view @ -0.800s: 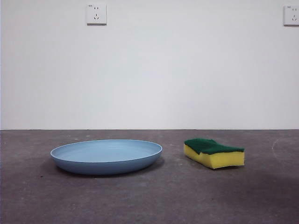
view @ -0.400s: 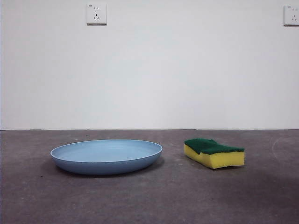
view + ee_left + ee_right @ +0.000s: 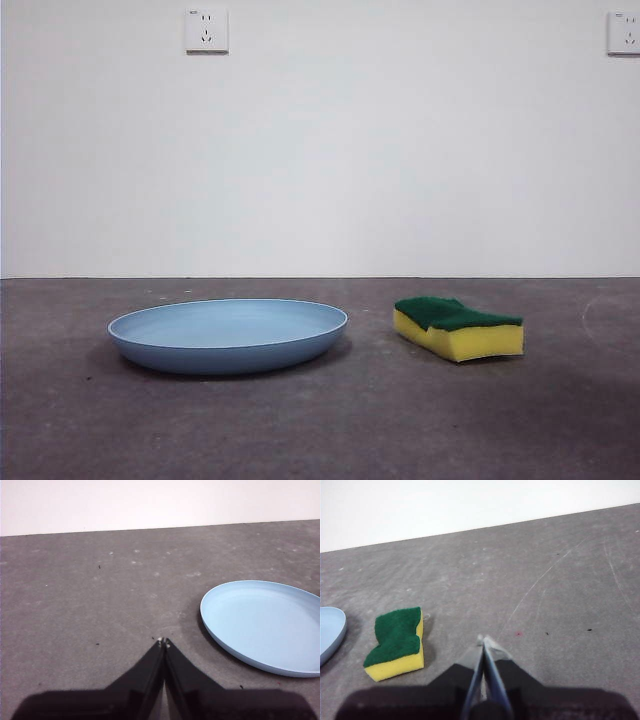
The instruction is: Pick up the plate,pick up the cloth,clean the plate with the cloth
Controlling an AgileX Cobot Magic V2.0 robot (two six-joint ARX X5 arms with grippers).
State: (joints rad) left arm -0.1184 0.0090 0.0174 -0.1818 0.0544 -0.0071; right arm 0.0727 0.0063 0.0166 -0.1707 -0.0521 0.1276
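The light-blue plate (image 3: 228, 335) lies flat on the grey table, left of centre in the front view. The cloth (image 3: 458, 327), a yellow sponge with a dark green top, rests to its right, a short gap away. Neither arm shows in the front view. My left gripper (image 3: 163, 641) is shut and holds nothing, hovering above bare table beside the plate (image 3: 265, 624). My right gripper (image 3: 483, 640) is also shut and holds nothing, above the table to one side of the cloth (image 3: 397, 642), with the plate's rim (image 3: 331, 630) just beyond.
A white wall runs behind the table, with two sockets (image 3: 206, 30) high up. The tabletop (image 3: 320, 430) is dark grey and scuffed, with faint scratch marks near the right gripper.
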